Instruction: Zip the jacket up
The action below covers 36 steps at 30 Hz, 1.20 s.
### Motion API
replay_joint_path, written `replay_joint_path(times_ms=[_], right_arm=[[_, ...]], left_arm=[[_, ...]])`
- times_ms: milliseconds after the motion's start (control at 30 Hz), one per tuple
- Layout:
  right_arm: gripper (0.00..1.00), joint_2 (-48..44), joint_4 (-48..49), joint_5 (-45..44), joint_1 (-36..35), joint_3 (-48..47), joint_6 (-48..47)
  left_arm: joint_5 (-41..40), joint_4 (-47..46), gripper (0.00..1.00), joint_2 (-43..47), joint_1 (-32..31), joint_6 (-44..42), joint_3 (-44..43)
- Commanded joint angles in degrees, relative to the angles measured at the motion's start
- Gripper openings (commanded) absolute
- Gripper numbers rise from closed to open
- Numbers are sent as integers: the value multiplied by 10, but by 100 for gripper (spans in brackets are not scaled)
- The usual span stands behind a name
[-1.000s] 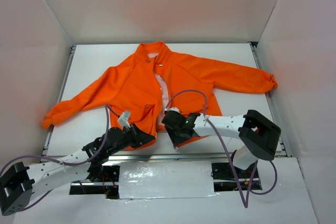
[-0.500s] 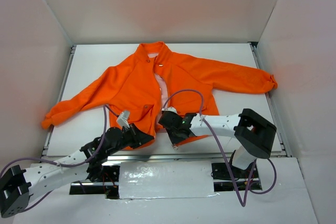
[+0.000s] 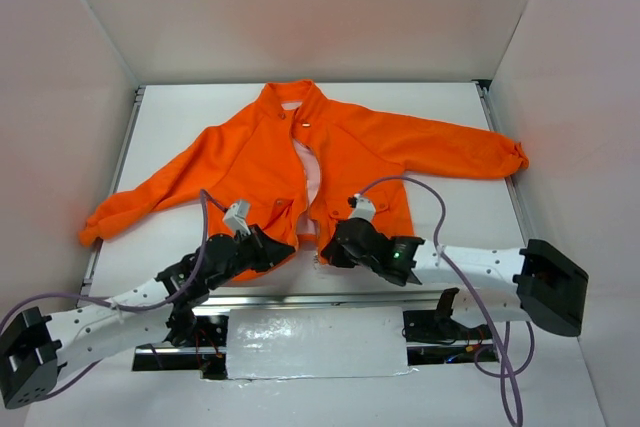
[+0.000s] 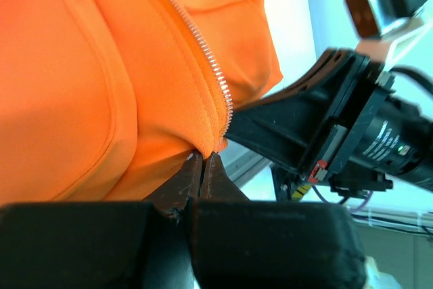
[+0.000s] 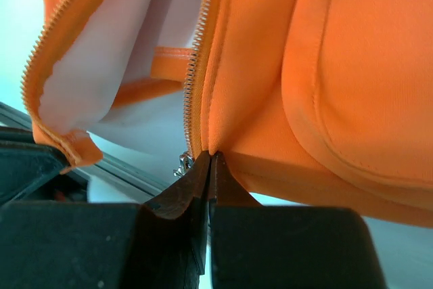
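– So where does the jacket lie from the two hands?

– Flat on the surface, stretching away from both of them. The hem is nearest the fingertips and the collar is at the far end. The zipper runs along that same line, straight ahead of each hand. It is open, with pale lining showing between the two rows of teeth.

– And what do the hands have hold of?

– The left hand is pinched tight on the hem corner of its front panel, right at the foot of the teeth, as its wrist view shows. The right hand is clamped just as tight on the hem of the other panel, just beside the bottom of that row of teeth.

– Which one is nearer the start of the zipper?

– Neither; they sit close together, one on each side of the gap. Judging from that, the two bottom ends have to meet before anything travels towards the collar.

– Anything unclear?

– A small metal piece hangs just beside the right hand's fingertips, on the side towards the opening. It may be the slider, but it is half hidden and too small to be sure. From above, both hands cover the hem corners, so the grips cannot be read there.
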<state>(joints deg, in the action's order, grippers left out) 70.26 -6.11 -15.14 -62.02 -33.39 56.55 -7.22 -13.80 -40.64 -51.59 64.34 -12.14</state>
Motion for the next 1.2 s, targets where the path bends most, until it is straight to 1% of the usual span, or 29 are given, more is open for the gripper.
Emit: replay_joint_path(times_ms=[0, 67, 100, 133, 200, 267, 467, 600, 800, 1167], right_arm=[[0, -35, 133, -41, -9, 51, 92], [0, -50, 173, -48, -12, 77, 107], [0, -63, 217, -47, -16, 88, 103], [0, -63, 218, -45, -17, 109, 101], [0, -88, 256, -51, -21, 125, 106], [0, -98, 251, -61, -25, 126, 115], [0, -113, 260, -73, -34, 129, 138], [0, -101, 242, -70, -34, 111, 142], [0, -94, 261, -67, -34, 109, 145], [0, -115, 268, -83, -34, 117, 140]], left_arm=[[-26, -75, 0, -18, -3, -44, -27], [-35, -92, 0, -32, -3, -53, -27], [-37, -113, 0, -36, -3, -58, -27], [-38, -120, 0, -45, -3, -62, -27], [-43, -130, 0, -54, -3, -73, -32], [-46, -134, 0, -65, -3, -75, -34], [-31, -199, 0, -83, -4, -69, -9], [-25, -235, 0, -81, -5, -65, 6], [-23, -236, 0, -81, -10, -67, 6], [-19, -252, 0, -96, -18, -62, 19]])
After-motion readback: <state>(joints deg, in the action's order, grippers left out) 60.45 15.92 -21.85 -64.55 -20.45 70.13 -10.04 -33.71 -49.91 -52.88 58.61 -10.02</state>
